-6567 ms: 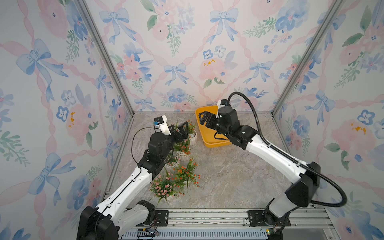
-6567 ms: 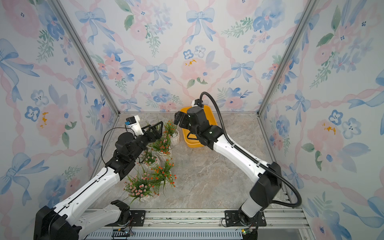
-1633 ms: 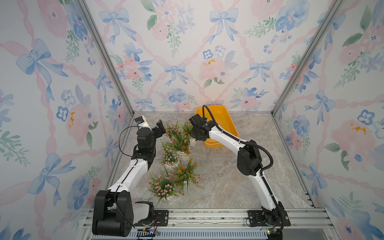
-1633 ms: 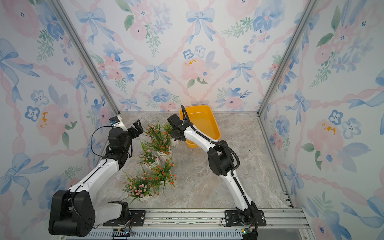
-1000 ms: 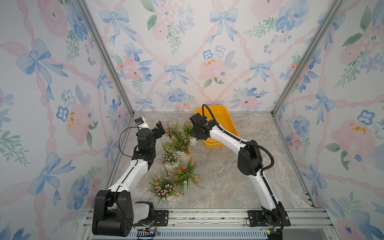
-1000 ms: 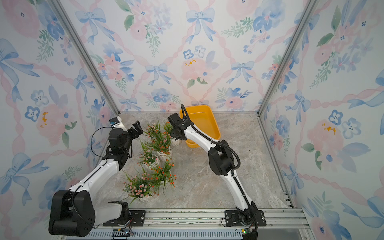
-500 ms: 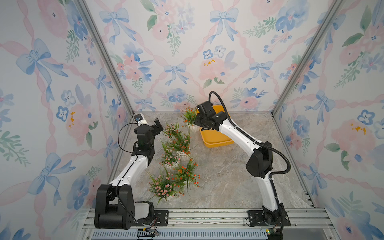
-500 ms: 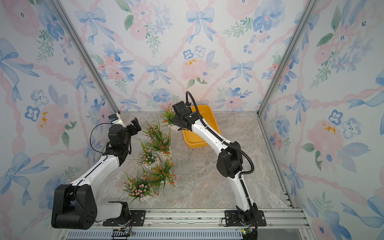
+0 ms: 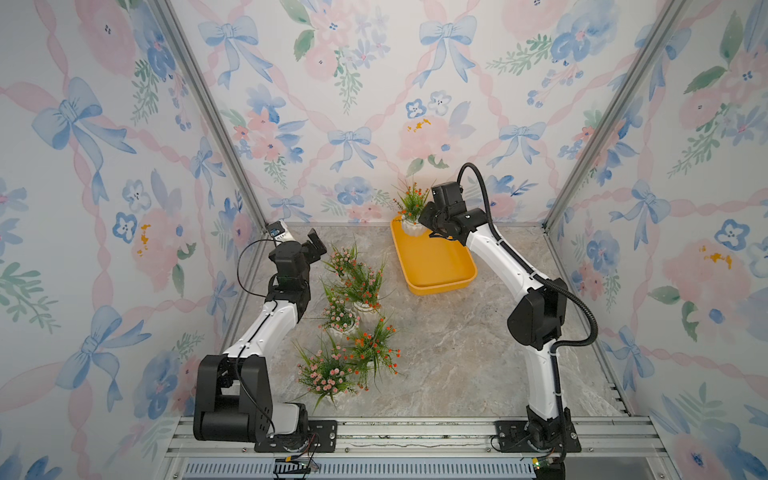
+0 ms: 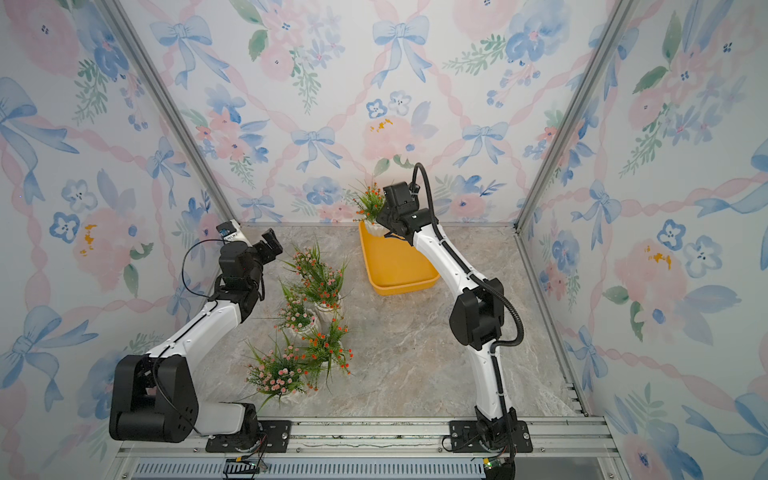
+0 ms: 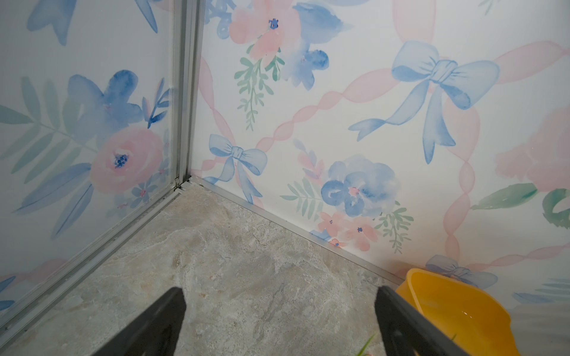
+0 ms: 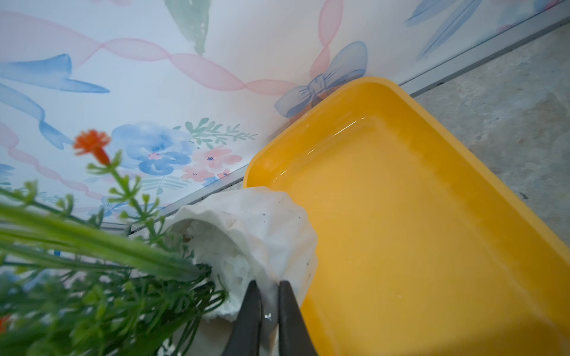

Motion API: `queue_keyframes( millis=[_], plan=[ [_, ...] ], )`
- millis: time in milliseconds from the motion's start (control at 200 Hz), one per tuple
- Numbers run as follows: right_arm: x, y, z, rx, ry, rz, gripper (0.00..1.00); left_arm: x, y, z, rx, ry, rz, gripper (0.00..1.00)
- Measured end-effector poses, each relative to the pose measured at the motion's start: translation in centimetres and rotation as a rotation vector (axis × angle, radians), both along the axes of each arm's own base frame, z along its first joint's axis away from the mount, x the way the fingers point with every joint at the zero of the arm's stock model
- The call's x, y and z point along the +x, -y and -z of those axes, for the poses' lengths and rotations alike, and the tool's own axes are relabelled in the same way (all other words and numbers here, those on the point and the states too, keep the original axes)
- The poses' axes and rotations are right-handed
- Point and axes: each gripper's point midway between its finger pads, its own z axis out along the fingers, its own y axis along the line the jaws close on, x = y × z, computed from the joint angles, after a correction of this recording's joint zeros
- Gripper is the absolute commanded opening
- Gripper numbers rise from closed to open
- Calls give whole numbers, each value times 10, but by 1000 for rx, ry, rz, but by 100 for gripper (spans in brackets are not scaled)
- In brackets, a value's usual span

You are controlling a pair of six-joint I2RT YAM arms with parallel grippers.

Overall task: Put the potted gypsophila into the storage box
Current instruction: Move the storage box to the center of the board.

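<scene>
The potted gypsophila (image 9: pixel 411 203) (image 10: pixel 368 203) is a white faceted pot (image 12: pixel 262 222) with green stems and orange-red flowers. My right gripper (image 9: pixel 426 222) (image 10: pixel 380 222) (image 12: pixel 267 283) is shut on the pot's rim and holds it tilted over the far left corner of the storage box (image 9: pixel 436 262) (image 10: pixel 399 266) (image 12: pixel 401 215), close to the back wall. The yellow-orange box has nothing inside. My left gripper (image 9: pixel 318 246) (image 10: pixel 272 245) (image 11: pixel 279 289) hangs open and empty near the left wall, pointing at the back corner. A corner of the box (image 11: pixel 447 305) shows beside it.
Several other potted plants with pink or orange flowers (image 9: pixel 361 286) (image 9: pixel 324 374) (image 10: pixel 316 278) stand in a cluster on the marble tabletop (image 9: pixel 449 357), between the left arm and the box. Patterned walls close in the back and both sides.
My right gripper has lifted the pot out of the cluster and carried it back and right to the box's far corner. The left arm has drawn back a little toward the left wall.
</scene>
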Motion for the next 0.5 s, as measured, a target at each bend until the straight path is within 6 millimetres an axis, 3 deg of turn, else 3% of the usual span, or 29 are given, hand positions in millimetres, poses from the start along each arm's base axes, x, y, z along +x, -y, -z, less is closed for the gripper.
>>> queue_keyframes(
  millis=[135,260,420,455,500],
  plan=[
    [1,8,27,6,-56,8,0,3,-1,-7,-16,18,-11,98],
    [-8,8,73,0,-135,-4,0,5,-2,-8,-30,23,-18,98],
    [-46,22,143,-38,-288,3,0,7,-1,-1,-54,13,-20,98],
    [-55,26,151,-43,-311,13,0,8,-1,0,-57,11,-19,98],
    [-60,27,144,-25,-293,14,0,8,0,0,-62,11,-14,98]
  ],
)
